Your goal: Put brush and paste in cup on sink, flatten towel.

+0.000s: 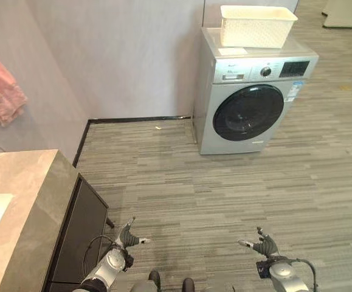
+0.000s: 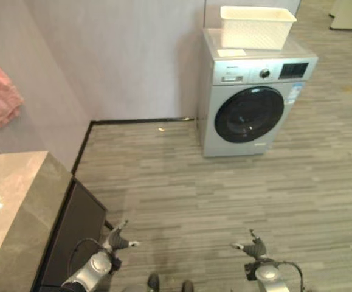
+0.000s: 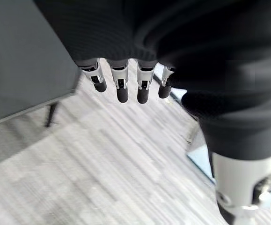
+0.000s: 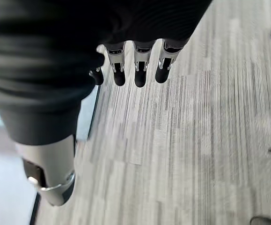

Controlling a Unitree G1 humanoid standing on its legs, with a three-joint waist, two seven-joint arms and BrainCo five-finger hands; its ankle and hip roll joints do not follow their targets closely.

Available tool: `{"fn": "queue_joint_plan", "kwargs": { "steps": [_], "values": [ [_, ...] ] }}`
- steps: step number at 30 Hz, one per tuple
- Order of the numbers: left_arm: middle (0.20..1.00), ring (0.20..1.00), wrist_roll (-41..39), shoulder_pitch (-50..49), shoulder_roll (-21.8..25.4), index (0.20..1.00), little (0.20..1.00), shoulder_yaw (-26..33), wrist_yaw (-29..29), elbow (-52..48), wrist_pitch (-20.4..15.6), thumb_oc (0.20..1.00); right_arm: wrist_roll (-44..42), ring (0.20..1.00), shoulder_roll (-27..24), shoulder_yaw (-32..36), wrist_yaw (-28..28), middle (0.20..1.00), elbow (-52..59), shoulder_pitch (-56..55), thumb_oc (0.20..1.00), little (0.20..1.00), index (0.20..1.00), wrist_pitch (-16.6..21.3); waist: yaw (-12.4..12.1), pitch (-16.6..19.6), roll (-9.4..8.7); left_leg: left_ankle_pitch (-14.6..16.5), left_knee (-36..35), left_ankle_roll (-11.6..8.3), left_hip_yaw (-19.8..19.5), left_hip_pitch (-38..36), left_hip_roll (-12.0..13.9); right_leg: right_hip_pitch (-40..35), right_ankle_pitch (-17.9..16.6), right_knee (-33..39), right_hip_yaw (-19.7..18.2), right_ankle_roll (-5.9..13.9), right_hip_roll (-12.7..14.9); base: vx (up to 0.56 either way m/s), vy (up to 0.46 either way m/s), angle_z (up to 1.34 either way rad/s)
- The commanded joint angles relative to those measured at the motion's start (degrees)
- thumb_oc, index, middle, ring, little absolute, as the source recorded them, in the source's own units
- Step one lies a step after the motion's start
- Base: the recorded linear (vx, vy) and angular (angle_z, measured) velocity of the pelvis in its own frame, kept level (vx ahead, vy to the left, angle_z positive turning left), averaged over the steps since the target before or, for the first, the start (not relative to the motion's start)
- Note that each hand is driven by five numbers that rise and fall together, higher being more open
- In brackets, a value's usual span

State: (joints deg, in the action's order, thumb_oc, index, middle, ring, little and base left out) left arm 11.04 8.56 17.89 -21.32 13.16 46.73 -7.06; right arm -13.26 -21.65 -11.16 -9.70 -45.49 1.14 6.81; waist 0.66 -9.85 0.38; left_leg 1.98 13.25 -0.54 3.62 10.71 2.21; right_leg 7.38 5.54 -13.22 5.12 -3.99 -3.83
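Left hand [image 1: 129,236] low at the near left, over bare striped floor [image 1: 224,194]; fingers [image 3: 121,86] straight and relaxed, thumb apart, holding nothing. Right hand [image 1: 264,246] low at the near right, likewise over floor; fingers [image 4: 140,70] straight in a row, loosely spread, nothing in it.

Towel [image 1: 0,82], pink, hangs bunched on the left wall, far left, well apart from both hands. It is gathered into folds, not spread flat.

Countertop [image 1: 24,182], beige stone, runs along the near left edge; a pale patch at its left margin may be the sink basin, cannot tell. Dark cabinet [image 1: 81,234] sits under the countertop, just beside the left hand. Brush, paste and cup: cannot make them out on the visible part of the counter.

Washing machine [image 1: 251,100], silver with a dark round door, stands far right against the wall. A white perforated basket [image 1: 256,25] rests on top of it, toward the back.
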Motion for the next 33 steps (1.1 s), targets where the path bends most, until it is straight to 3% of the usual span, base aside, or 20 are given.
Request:
{"fn": "queue_joint_plan", "kwargs": {
  "steps": [1, 4, 6, 8, 10, 11, 12, 13, 16, 18, 20, 21, 23, 24, 27, 28, 29, 30, 32, 33],
  "values": [
    [1.0, 1.0, -3.1, -1.0, 3.8, 1.0, 1.0, 0.2, -0.1, -2.9, -1.6, 1.0, -2.6, 1.0, -0.3, 1.6, 0.5, 1.0, 4.7, -1.2, 1.0, 1.0, 1.0, 3.3, -1.9, 0.2, -1.85, 7.5, 10.4, 1.39, 0.0, 3.9, -1.5, -3.2, 4.9, -2.7, -5.0, 8.75, 6.8, 0.19, 0.174, 0.06],
    [1.0, 1.0, -3.0, -1.8, 4.9, 1.0, 1.0, 0.9, -0.7, -5.5, -1.8, 1.0, -1.5, 1.0, -0.3, 2.2, 0.9, 1.0, 7.5, -2.5, 1.0, 1.0, 1.0, 3.2, -2.1, 0.2, -1.54, 8.4, 8.6, 2.71, 0.0, 2.4, -2.4, -0.8, 3.3, -8.4, -4.1, 10.4, 7.7, 0.12, 0.129, 0.12],
    [1.0, 1.0, -3.9, -2.7, 6.1, 1.0, 1.0, 2.5, 0.1, -6.9, -2.2, 1.0, -0.4, 1.0, -0.6, 2.5, 1.4, 1.0, 9.3, -2.1, 1.0, 1.0, 1.0, 3.3, -1.2, -2.8, -0.89, 8.3, 5.8, 3.22, 2.7, -0.6, -2.0, 9.1, -5.6, -20.6, -0.8, 13.51, 10.0, 0.11, 0.297, -0.05],
    [1.0, 1.0, -3.9, -3.2, 6.3, 1.0, 1.0, 2.9, -0.1, -7.5, -2.4, 1.0, -0.2, 1.0, -0.8, 2.7, 1.7, 1.0, 9.8, -2.4, 1.0, 1.0, 1.0, 3.5, -1.0, -3.1, -0.44, 8.0, 4.7, 3.09, 3.4, -2.1, -2.0, 10.6, -6.3, -21.4, 1.8, 13.53, 11.3, 0.21, 0.206, -0.27],
    [1.0, 1.0, -3.7, -3.3, 6.8, 1.0, 1.0, 3.2, -0.5, -7.0, -2.6, 1.0, -1.6, 1.0, -1.1, 4.2, 2.1, 1.0, 11.4, -3.6, 1.0, 1.0, 1.0, 4.2, 1.5, -3.2, -0.49, 7.2, 0.4, 2.34, 2.9, -7.1, -3.4, 14.8, -4.1, -14.9, 1.4, 12.55, 6.4, 0.39, 0.113, -0.08],
    [1.0, 1.0, -3.7, -3.2, 6.8, 1.0, 1.0, 3.2, -0.5, -6.9, -2.6, 1.0, -1.6, 1.0, -1.1, 4.3, 2.1, 1.0, 11.4, -3.6, 1.0, 1.0, 1.0, 4.2, 1.5, -3.2, -0.46, 7.0, 0.2, 2.32, 2.8, -7.1, -3.4, 14.8, -4.4, -14.6, 1.5, 12.52, 6.4, 0.52, 0.03, -0.09],
    [1.0, 1.0, -3.7, -3.0, 6.9, 1.0, 1.0, 3.8, -0.7, -6.9, -2.8, 1.0, -0.9, 1.0, -1.8, 3.7, 3.1, 1.0, 13.2, -4.5, 1.0, 1.0, 1.0, 4.6, 1.8, -2.4, -1.0, 7.3, -2.1, 1.5, 2.7, -10.4, -4.3, 16.8, -6.6, -3.0, 4.5, 12.3, 8.9, 0.37, 0.002, 0.01],
    [1.0, 1.0, -3.7, -3.1, 6.9, 1.0, 1.0, 3.8, -0.7, -6.9, -2.8, 1.0, -0.8, 1.0, -1.9, 3.7, 3.1, 1.0, 13.3, -4.6, 1.0, 1.0, 1.0, 4.5, 1.9, -2.4, -0.63, 7.4, -2.3, 1.42, 2.5, -10.7, -4.0, 16.2, -6.8, -2.3, 4.9, 12.28, 8.6, 0.49, -0.004, 0.04],
    [1.0, 1.0, -4.6, -3.0, 7.1, 1.0, 1.0, 4.9, -2.0, -6.9, -3.7, 1.0, -0.6, 1.0, -3.0, 2.4, 5.4, 1.0, 15.0, -6.3, 1.0, 1.0, 1.0, 5.0, 2.9, -2.1, -0.53, 8.0, -3.4, -0.48, 0.7, -14.5, -3.7, 17.9, -11.3, 7.9, 2.8, 13.45, 10.6, 0.46, -0.063, 0.25],
    [1.0, 1.0, -4.5, -3.4, 7.5, 1.0, 1.0, 5.5, -2.0, -7.0, -4.1, 1.0, -0.8, 1.0, -3.1, 2.6, 5.7, 1.0, 14.8, -6.8, 1.0, 1.0, 1.0, 4.7, 4.0, -1.7, 0.08, 8.3, -5.4, -1.28, -1.1, -18.1, -2.1, 19.5, -13.1, 8.7, 0.0, 14.16, 10.7, 0.7, -0.178, 0.47],
    [1.0, 1.0, -4.4, -4.1, 7.5, 1.0, 1.0, 5.9, -2.2, -6.0, -3.9, 1.0, -0.2, 1.0, -2.7, 2.9, 6.1, 1.0, 14.8, -7.8, 1.0, 1.0, 1.0, 4.5, 4.5, 0.1, 0.13, 5.3, -6.2, -2.74, -2.9, -21.6, -0.3, 19.1, -13.3, 6.2, -0.4, 13.68, 8.8, 0.67, -0.249, 0.59],
    [1.0, 1.0, -5.1, -4.7, 7.3, 1.0, 1.0, 6.2, -2.3, -5.9, -3.7, 1.0, -0.5, 1.0, -2.7, 3.1, 6.0, 1.0, 14.9, -8.6, 1.0, 1.0, 1.0, 4.4, 5.4, 0.8, 0.28, 1.4, -3.9, -3.6, -4.7, -21.4, 0.9, 18.4, -13.8, 4.6, -2.4, 12.69, 6.9, 0.4, -0.257, 0.53],
    [1.0, 1.0, -6.3, -5.2, 6.3, 1.0, 1.0, 6.4, -2.8, -4.7, -3.2, 1.0, -0.6, 1.0, -3.1, 3.5, 6.8, 1.0, 15.9, -9.8, 1.0, 1.0, 1.0, 4.1, 5.4, 2.0, 0.1, -8.3, 5.5, -4.97, -5.0, -18.3, 3.1, 14.7, -12.5, 4.9, -1.9, 10.58, 4.4, 0.73, -0.512, 0.74],
    [1.0, 1.0, -6.5, -4.9, 6.0, 1.0, 1.0, 6.1, -3.0, -4.7, -2.8, 1.0, -1.5, 1.0, -4.3, 3.8, 6.7, 1.0, 17.5, -10.7, 1.0, 1.0, 1.0, 4.3, 4.4, 0.6, -1.68, -12.0, 21.8, -4.15, -3.7, -10.5, 4.5, 10.4, -9.6, 5.3, -1.0, 7.37, 4.2, 0.62, -0.491, 1.09],
    [1.0, 1.0, -7.3, -3.9, 6.1, 1.0, 1.0, 5.9, -2.6, -4.9, -2.7, 1.0, -2.2, 1.0, -5.3, 4.0, 6.8, 1.0, 18.6, -11.3, 1.0, 1.0, 1.0, 4.0, 3.2, -0.8, -3.16, -10.3, 25.7, -2.96, -2.1, -5.8, 5.1, 6.6, -7.0, 5.7, -0.7, 5.88, 4.2, 0.56, -0.423, 0.4],
    [1.0, 1.0, -7.8, -2.9, 6.1, 1.0, 1.0, 5.4, -2.8, -5.0, -2.7, 1.0, -2.1, 1.0, -5.8, 4.4, 6.6, 1.0, 18.6, -12.3, 1.0, 1.0, 1.0, 4.0, 2.4, -1.6, -3.88, -6.0, 24.2, -2.99, 4.7, 3.0, 4.3, 2.3, -5.6, 7.4, 0.6, 6.08, 5.3, 0.5, -0.327, -0.04],
    [1.0, 1.0, -7.8, -2.9, 6.1, 1.0, 1.0, 5.4, -2.8, -5.0, -2.7, 1.0, -2.0, 1.0, -5.8, 4.5, 6.6, 1.0, 18.6, -12.3, 1.0, 1.0, 1.0, 4.0, 2.3, -1.5, -3.74, -5.8, 24.4, -2.97, 4.7, 3.1, 4.5, 2.3, -5.6, 7.4, 0.6, 6.1, 5.2, 0.74, -0.317, 0.3],
    [1.0, 1.0, -7.8, -2.4, 5.9, 1.0, 1.0, 4.9, -3.2, -5.3, -2.8, 1.0, -1.7, 1.0, -5.9, 5.2, 6.6, 1.0, 18.7, -13.9, 1.0, 1.0, 1.0, 3.9, 2.2, -1.6, -3.56, -3.6, 18.9, -4.24, 11.5, 6.6, 7.8, -1.1, -2.4, 7.6, 2.6, 6.78, 5.3, 0.6, -0.12, 0.71],
    [1.0, 1.0, -7.8, -2.0, 5.8, 1.0, 1.0, 4.5, -3.3, -5.0, -2.9, 1.0, -1.4, 1.0, -5.9, 5.3, 6.6, 1.0, 18.7, -13.9, 1.0, 1.0, 1.0, 3.8, 1.6, -1.7, -4.06, -4.3, 13.6, -2.85, 13.7, 8.2, 6.8, -1.9, -2.3, 7.6, 3.2, 6.72, 5.4, 0.53, -0.073, 0.78],
    [1.0, 1.0, -7.6, -1.6, 5.8, 1.0, 1.0, 4.3, -3.1, -4.4, -2.9, 1.0, 0.1, 1.0, -5.9, 5.0, 6.6, 1.0, 19.1, -14.3, 1.0, 1.0, 1.0, 3.7, 0.8, -1.4, -4.08, -4.9, 4.8, -2.66, 14.3, 10.0, 5.5, -5.0, -0.5, 7.6, 3.6, 7.77, 4.9, 0.39, 0.008, 0.36]
  ]
}}
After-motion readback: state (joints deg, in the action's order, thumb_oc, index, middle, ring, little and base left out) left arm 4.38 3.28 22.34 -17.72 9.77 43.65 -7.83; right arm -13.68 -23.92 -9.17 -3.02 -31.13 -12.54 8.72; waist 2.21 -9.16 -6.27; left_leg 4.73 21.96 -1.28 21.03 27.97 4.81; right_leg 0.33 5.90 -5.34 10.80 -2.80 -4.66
